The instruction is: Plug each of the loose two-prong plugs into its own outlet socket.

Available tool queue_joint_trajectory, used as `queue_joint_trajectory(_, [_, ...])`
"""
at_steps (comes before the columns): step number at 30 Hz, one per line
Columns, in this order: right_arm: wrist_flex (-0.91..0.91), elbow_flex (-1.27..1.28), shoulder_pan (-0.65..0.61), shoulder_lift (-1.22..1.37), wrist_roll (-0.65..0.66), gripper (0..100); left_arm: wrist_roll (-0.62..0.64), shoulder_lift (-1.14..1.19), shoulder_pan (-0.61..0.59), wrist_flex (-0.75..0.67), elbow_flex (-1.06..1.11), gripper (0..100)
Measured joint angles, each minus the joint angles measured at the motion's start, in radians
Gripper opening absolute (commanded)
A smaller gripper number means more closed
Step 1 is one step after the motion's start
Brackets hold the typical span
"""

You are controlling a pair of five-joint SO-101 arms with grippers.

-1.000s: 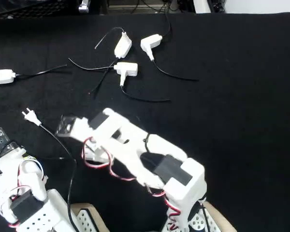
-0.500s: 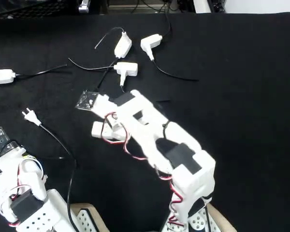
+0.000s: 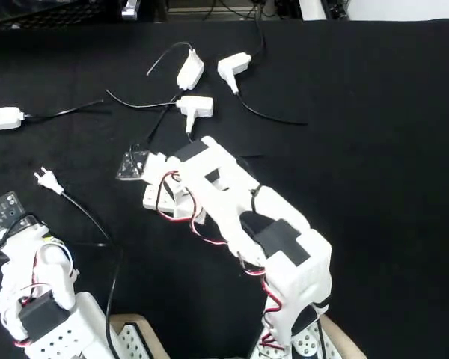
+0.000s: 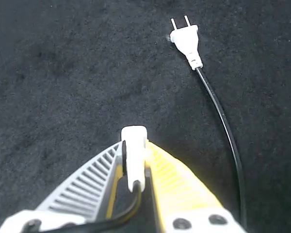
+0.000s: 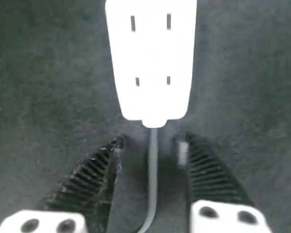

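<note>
A white outlet socket [image 5: 150, 58] with two pairs of slots lies just beyond my right gripper [image 5: 150, 145]. The gripper is open, and the socket's grey cable [image 5: 153, 179] runs between its fingers without touching them. From above, the right arm [image 3: 232, 209] reaches toward the socket [image 3: 194, 107] just left of the table's middle. A loose white two-prong plug [image 4: 185, 41] on a black cable lies on the cloth ahead of my left gripper [image 4: 134, 145], which is shut on a white connector with a black cable. That plug [image 3: 47, 179] lies at the left, beyond the left arm [image 3: 30, 277].
Three more white sockets [image 3: 191, 71] [image 3: 234, 66] lie at the back, and another [image 3: 4, 117] at the far left, each with a black lead. The plug's black cable [image 3: 105, 239] runs toward the front edge. The table [image 3: 374, 149] has a black cloth.
The right arm has swung from the front left toward the back, up to the socket just left of the table's middle. The left arm has shifted only slightly.
</note>
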Motion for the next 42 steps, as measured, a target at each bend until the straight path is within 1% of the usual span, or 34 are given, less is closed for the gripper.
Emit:
queue_joint_trajectory(4, [-0.005, 0.0, 0.014, 0.0, 0.0, 27.0, 0.0, 0.0, 0.005, 0.0, 0.0, 3])
queue_joint_trajectory(7, [-0.058, 0.0, 0.074, 0.0, 0.002, 27.1, 0.0, 0.0, 0.005, 0.0, 0.0, 3])
queue_joint_trajectory(11, [-0.123, 0.0, 0.157, 0.003, 0.071, 27.1, 0.0, 0.0, 0.005, 0.0, 0.0, 3])
queue_joint_trajectory(14, [-0.152, 0.0, 0.193, 0.003, 0.11, 27.1, 0.0, 0.0, 0.005, 0.0, 0.0, 3])
queue_joint_trajectory(18, [-0.166, 0.002, 0.203, 0.003, 0.117, 27.1, 0.0, 0.0, 0.005, 0.0, 0.0, 3])
queue_joint_trajectory(23, [-0.258, 0.002, 0.207, 0.003, 0.11, 27.1, 0.0, 0.0, 0.005, 0.0, 0.0, 3])
queue_joint_trajectory(27, [-0.328, 0.002, 0.21, 0.003, 0.041, 27.1, 0.0, 0.0, 0.005, 0.0, 0.0, 3])
queue_joint_trajectory(31, [-0.351, 0.037, 0.249, 0.003, -0.044, 27.0, 0.0, 0.0, 0.005, 0.0, 0.0, 3])
queue_joint_trajectory(33, [-0.358, 0.044, 0.262, 0.0, -0.103, 27.0, 0.0, 0.0, 0.005, 0.0, 0.0, 3])
queue_joint_trajectory(35, [-0.359, 0.046, 0.278, -0.003, -0.184, 27.0, 0.011, 0.0, 0.031, 0.005, 0.0, 3])
queue_joint_trajectory(40, [-0.371, 0.046, 0.341, -0.006, -0.407, 27.0, 0.187, 0.0, 0.187, 0.049, -0.011, 3])
queue_joint_trajectory(42, [-0.339, 0.046, 0.376, -0.006, -0.486, 27.0, 0.249, 0.0, 0.255, 0.054, -0.032, 3])
